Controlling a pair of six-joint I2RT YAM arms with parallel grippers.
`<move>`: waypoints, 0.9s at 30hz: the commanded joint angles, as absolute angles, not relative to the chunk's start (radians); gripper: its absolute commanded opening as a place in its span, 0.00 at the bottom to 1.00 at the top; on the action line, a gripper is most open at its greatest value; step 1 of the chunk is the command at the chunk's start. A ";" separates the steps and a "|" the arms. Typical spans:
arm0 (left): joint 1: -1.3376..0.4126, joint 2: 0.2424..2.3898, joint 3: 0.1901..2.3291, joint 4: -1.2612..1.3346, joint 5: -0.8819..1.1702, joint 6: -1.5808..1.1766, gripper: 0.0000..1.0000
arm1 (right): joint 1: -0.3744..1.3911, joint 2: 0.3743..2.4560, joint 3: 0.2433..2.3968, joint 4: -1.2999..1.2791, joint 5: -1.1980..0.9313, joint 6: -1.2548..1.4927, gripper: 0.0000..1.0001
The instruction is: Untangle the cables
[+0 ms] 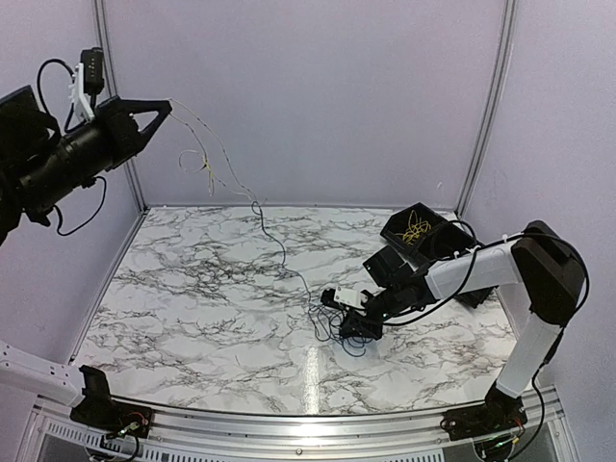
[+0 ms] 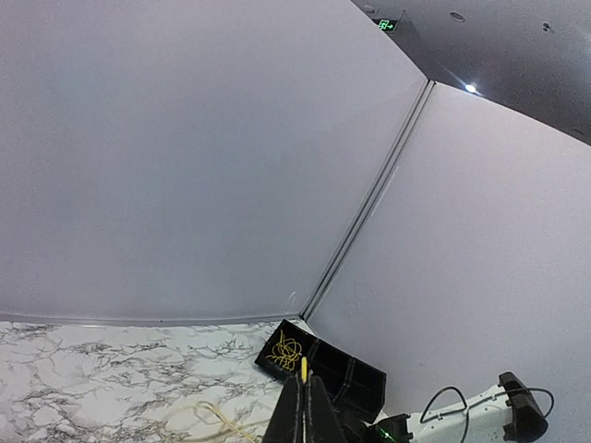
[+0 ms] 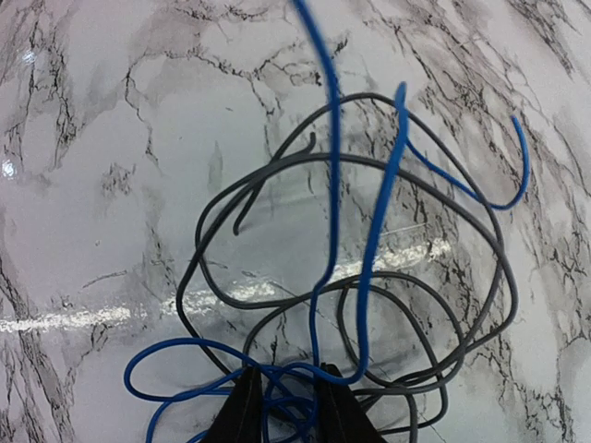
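My left gripper is raised high at the upper left, shut on a thin yellow cable whose end sticks out past the fingertips in the left wrist view. The yellow cable hangs in loops and runs down into a blue cable that leads to a tangle of blue and black cables on the marble table. My right gripper sits low at that tangle. In the right wrist view its jaws are closed around blue strands, with black loops spread in front.
A black divided tray stands at the back right, with another yellow coil in one compartment; it also shows in the left wrist view. The marble table is walled at the back and sides.
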State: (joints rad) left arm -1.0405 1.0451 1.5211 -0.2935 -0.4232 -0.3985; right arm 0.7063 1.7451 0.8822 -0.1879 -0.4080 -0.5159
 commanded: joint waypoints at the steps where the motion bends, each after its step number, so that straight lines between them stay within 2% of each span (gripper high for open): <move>1: -1.043 1.039 1.470 -0.367 -0.489 -0.364 0.00 | 0.692 1.763 0.906 -0.216 -0.374 -0.504 0.22; 11: -1.043 1.074 1.082 -0.225 -0.399 -0.496 0.00 | 0.689 1.751 0.908 -0.218 -0.356 -0.513 0.23; 14: -1.043 1.095 1.059 -0.224 -0.398 -0.471 0.00 | 0.689 1.751 0.905 -0.216 -0.357 -0.512 0.23; 16: -1.043 1.110 1.122 -0.272 -0.411 -0.423 0.00 | 0.688 1.759 0.908 -0.218 -0.357 -0.512 0.23; 18: -1.043 1.134 1.289 -0.361 -0.424 -0.353 0.00 | 0.689 1.769 0.911 -0.222 -0.358 -0.511 0.23; 24: -1.054 1.196 1.902 -0.560 -0.521 -0.141 0.00 | 0.689 1.772 0.913 -0.225 -0.353 -0.510 0.21; 27: -1.054 1.180 1.992 -0.532 -0.531 -0.100 0.00 | 0.687 1.773 0.914 -0.228 -0.351 -0.513 0.21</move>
State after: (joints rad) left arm -1.0519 1.2259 1.8877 -0.4793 -0.4625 -0.2188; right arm 0.6991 1.7504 0.8894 -0.1932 -0.3897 -0.5163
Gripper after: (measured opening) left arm 0.012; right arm 0.214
